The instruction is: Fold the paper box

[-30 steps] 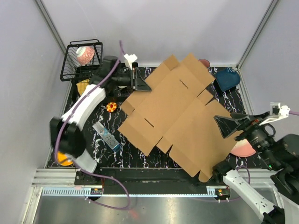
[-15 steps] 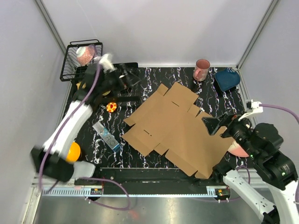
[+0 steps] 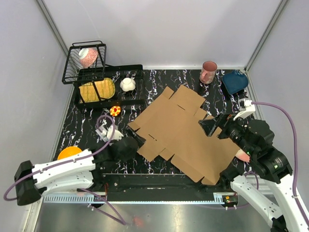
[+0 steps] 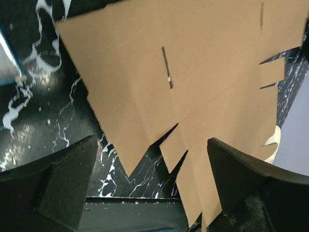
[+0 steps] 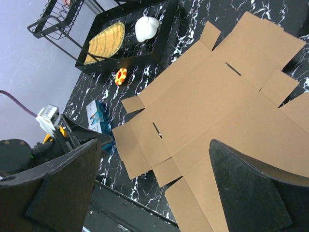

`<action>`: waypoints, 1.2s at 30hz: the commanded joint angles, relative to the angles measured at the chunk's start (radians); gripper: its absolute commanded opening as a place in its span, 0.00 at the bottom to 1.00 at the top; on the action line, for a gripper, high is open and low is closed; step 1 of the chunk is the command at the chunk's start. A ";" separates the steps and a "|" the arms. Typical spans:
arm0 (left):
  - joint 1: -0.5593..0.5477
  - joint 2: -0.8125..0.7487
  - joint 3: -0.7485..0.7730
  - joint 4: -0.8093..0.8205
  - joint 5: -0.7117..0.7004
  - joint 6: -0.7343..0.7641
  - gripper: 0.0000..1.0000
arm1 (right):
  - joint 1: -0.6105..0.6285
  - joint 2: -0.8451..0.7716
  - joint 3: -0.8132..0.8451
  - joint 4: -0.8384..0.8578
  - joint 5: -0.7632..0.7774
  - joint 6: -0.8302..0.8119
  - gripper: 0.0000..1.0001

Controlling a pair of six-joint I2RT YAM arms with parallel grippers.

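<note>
Since a second ago the left arm has swung from the far corner to the near left. Its left hand [image 3: 136,142] now hovers with jaws wide beside the near-left flap of the paper box [image 3: 178,130], a brown corrugated cardboard sheet that has dropped flat onto the black marbled table [image 3: 87,128]. The pink cup [image 3: 208,72], covered earlier, now shows. The right hand [image 3: 212,126] hangs wide and empty over the sheet's right part, hiding that edge. The right wrist view shows a blue packet [image 5: 99,118], which the left arm covers from above.
</note>
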 commanded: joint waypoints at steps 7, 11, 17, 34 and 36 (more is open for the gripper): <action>-0.155 0.104 -0.160 0.091 -0.136 -0.443 0.99 | 0.005 -0.013 -0.035 0.052 -0.041 0.037 1.00; -0.154 0.172 -0.286 0.354 -0.213 -0.443 0.95 | 0.005 -0.012 -0.042 0.055 -0.063 0.049 0.99; -0.154 0.253 -0.400 0.732 -0.283 -0.343 0.70 | 0.005 -0.003 -0.009 0.009 -0.049 0.012 1.00; -0.146 -0.055 0.310 0.318 -0.409 0.668 0.00 | 0.005 -0.014 0.230 -0.074 0.028 -0.052 1.00; -0.146 -0.009 0.540 0.251 -0.365 0.906 0.00 | 0.005 -0.006 0.297 -0.080 0.040 -0.066 1.00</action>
